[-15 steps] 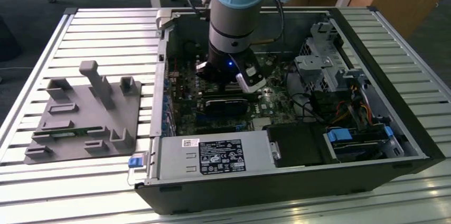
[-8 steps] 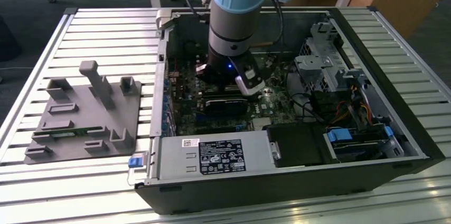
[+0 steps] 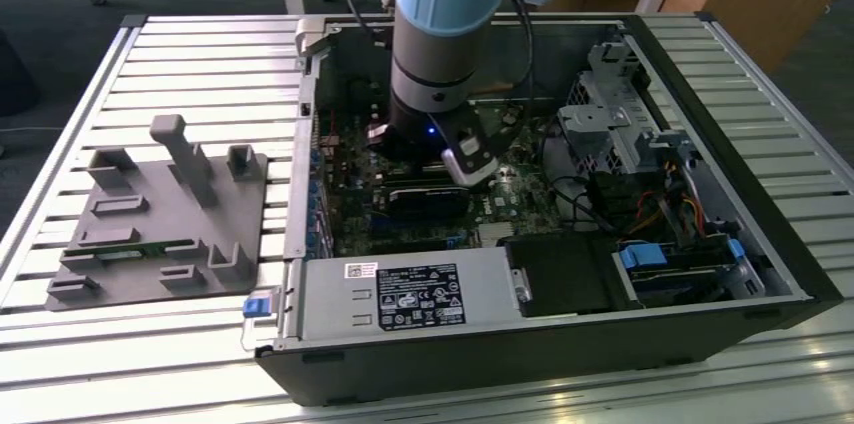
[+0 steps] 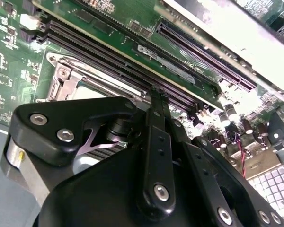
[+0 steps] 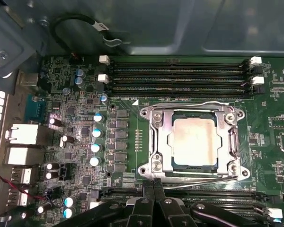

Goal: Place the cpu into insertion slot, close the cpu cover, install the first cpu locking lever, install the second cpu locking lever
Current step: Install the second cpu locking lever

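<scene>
Already seated: chip (image 5: pixel 194 141) in socket (image 5: pixel 157 142), cover (image 5: pixel 232 142) down; fingers (image 5: pixel 154 189) pinched together, empty, at socket's edge — lever step, needs hooking.

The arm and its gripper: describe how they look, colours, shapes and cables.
In the exterior view the arm is a thick grey cylinder with a pale blue rounded joint cap on top. Black cables run down beside it, and a small blue light glows near its lower end. In the second wrist view the gripper is glossy black, built of flat linkage bars joined by silver screws, with a silvery metal part behind.
</scene>
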Robot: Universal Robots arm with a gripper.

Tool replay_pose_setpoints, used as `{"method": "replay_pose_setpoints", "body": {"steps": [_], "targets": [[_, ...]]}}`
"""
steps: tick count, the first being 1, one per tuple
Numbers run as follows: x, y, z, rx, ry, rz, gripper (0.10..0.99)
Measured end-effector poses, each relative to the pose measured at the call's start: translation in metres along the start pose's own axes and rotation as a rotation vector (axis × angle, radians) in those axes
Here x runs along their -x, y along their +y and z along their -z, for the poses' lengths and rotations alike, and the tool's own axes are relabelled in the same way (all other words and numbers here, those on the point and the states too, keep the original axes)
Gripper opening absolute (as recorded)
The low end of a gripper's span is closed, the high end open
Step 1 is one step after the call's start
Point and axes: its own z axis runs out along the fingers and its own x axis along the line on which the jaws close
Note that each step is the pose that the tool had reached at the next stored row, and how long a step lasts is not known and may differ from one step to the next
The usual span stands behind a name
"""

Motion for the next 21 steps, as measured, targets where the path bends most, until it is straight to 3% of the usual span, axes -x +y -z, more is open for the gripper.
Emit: {"method": "replay_pose_setpoints", "body": {"steps": [8,14,21], "targets": [[-0.0008,-0.0018,-0.0062,0.033,-0.0001,0.001,0.106],[-0.0027,-0.0023,-0.0085,0.066,-0.0004,0.002,0.106],[-0.0062,-0.0033,-0.0121,0.088,-0.0007,0.003,0.106]]}}
